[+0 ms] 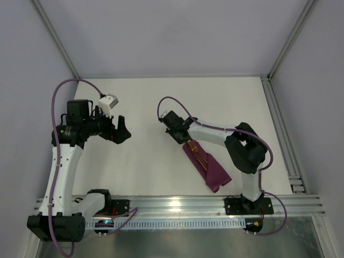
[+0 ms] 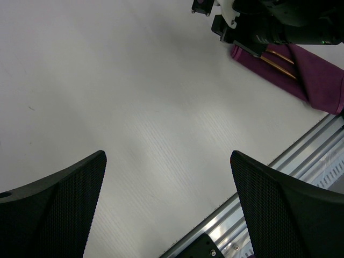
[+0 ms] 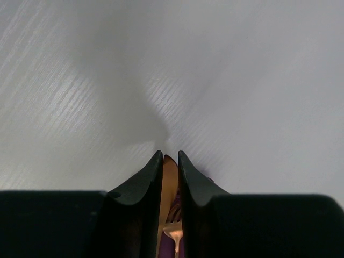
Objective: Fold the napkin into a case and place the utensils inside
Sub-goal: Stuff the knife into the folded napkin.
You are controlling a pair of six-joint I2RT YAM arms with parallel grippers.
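Two utensils (image 1: 197, 153) lie on one case (image 1: 215, 173), right hand (image 3: 170, 157) pinching one.

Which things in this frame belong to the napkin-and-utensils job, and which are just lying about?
Job in hand:
- plum-purple cloth napkin folded into a narrow case
- slim copper metal utensils tucked into it
- right hand, shut on one copper utensil
- left hand, open, holding nothing

Not part of it (fixtures only):
- white tabletop
- aluminium rail along the near edge
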